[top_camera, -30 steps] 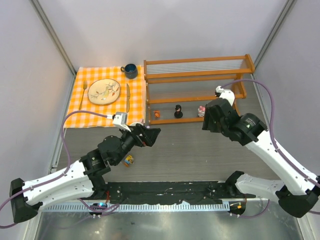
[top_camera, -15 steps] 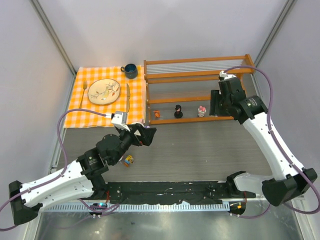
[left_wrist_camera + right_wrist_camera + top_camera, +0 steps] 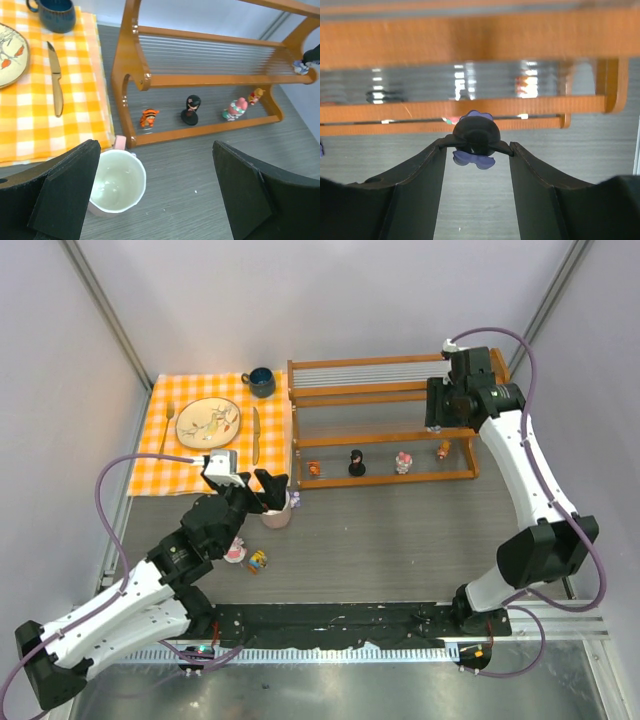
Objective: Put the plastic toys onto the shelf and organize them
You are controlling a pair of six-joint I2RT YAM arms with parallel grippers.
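The wooden shelf stands at the back centre. On its lower tier stand an orange tiger toy, a black toy, a pink-white toy and a yellow-orange toy. The left wrist view shows them too: tiger, black, pink-white, yellow. My right gripper is at the shelf's right end by the upper tier, shut on a black-and-purple toy. My left gripper is open and empty above the white-and-pink mug. A pink toy and a yellow-blue toy lie on the table.
An orange checked cloth at the back left carries a plate, fork, knife and a dark blue cup. The mug stands just in front of the shelf's left leg. Walls close in on both sides.
My right arm has moved back from the lower tier to the shelf's upper right end, uncovering the yellow-orange toy. My left arm has drawn back to the left, uncovering the mug and pink toy.
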